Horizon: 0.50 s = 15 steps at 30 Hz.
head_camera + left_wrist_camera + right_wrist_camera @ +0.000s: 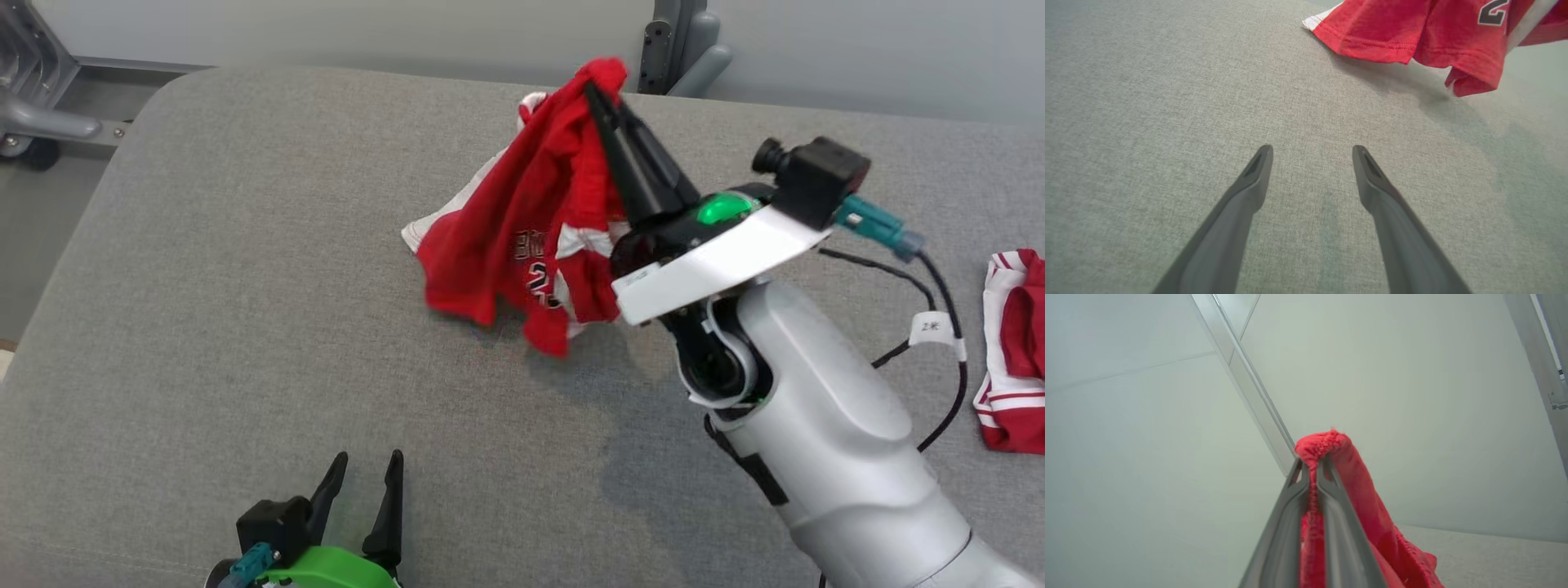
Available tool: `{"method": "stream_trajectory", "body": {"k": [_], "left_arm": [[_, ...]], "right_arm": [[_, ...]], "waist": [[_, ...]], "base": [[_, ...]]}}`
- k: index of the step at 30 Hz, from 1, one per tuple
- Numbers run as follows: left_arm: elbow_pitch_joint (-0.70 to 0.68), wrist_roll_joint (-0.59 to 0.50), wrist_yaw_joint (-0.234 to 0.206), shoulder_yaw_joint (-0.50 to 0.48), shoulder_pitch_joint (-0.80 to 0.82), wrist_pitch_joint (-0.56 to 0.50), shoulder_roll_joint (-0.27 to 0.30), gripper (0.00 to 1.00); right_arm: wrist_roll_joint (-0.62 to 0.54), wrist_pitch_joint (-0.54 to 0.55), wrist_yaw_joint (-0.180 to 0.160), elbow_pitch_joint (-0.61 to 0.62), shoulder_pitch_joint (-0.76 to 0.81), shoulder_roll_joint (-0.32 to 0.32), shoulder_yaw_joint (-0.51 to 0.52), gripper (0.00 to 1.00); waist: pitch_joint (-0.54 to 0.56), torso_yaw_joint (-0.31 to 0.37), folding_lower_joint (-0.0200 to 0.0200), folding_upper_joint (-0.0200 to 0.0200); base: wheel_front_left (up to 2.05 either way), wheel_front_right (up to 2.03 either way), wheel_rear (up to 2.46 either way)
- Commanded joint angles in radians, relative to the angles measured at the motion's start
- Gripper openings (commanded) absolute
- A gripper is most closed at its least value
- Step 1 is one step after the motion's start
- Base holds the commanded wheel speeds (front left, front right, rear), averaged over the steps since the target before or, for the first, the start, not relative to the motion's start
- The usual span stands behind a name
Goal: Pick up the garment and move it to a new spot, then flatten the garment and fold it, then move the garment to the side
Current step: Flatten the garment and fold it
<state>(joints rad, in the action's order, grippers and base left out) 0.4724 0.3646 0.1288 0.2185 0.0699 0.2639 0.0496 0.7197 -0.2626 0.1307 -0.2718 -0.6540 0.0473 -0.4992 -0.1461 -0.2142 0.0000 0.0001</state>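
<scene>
- Clamping right gripper (591,90) on a fold of the red garment (506,212), forearm angled up over grey cushion (245,286).
- Holding left gripper (369,459) low, fingers apart.

Two garments (506,220) (1012,351); two end effectors (369,457) (591,88); one grey surface (204,286).

Your R gripper (594,88) is raised, forearm angled up, fingers pinched on the garment (506,229). Your L gripper (368,459) sits low, fingers spread apart.

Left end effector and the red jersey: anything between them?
Nothing; left wrist view shows bare grey upholstery from left end effector to red jersey.
</scene>
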Motion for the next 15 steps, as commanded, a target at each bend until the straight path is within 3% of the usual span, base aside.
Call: {"method": "stream_trajectory", "body": {"k": [1,5,11,12,13,14,15], "left_arm": [[0.004,-0.009,0.003,-0.005,-0.021,0.0,0.002,1.0],[0.009,-0.004,0.003,-0.007,-0.033,0.0,0.002,1.0],[0.019,0.022,0.003,0.022,-0.006,0.0,0.002,1.0],[0.021,0.025,0.003,0.027,-0.002,0.0,0.002,1.0],[0.023,0.028,0.003,0.031,0.001,0.0,0.002,1.0],[0.024,0.031,0.003,0.033,0.004,0.0,0.002,1.0],[0.024,0.03,0.003,0.035,0.01,0.0,0.002,1.0]], "right_arm": [[0.053,-0.003,0.0,0.025,-0.01,0.007,0.039,0.0],[0.077,-0.002,0.0,-0.063,-0.007,0.008,0.192,0.0],[-0.215,-0.003,0.0,-0.464,-0.003,0.046,0.406,0.0],[-0.28,-0.002,0.0,-0.528,-0.008,0.066,0.413,0.27],[-0.318,-0.002,0.0,-0.592,-0.008,0.077,0.43,0.82],[-0.341,-0.003,0.0,-0.637,-0.012,0.08,0.454,1.0],[-0.384,-0.003,0.0,-0.658,-0.02,0.091,0.468,1.0]], "waist": [[0.023,-0.006,0.0,-0.0001],[0.019,-0.01,0.0,-0.0001],[-0.019,-0.031,0.0,-0.0001],[-0.023,-0.034,0.0,-0.0001],[-0.026,-0.037,0.0,-0.0001],[-0.027,-0.038,0.0,-0.0001],[-0.028,-0.038,0.0,-0.0001]], "base": [[0.0,0.0,0.0],[0.0,0.0,0.0],[0.0,0.0,0.0],[0.0,0.0,0.0],[0.0,0.0,0.0],[0.0,0.0,0.0],[0.0,0.0,0.0]]}}
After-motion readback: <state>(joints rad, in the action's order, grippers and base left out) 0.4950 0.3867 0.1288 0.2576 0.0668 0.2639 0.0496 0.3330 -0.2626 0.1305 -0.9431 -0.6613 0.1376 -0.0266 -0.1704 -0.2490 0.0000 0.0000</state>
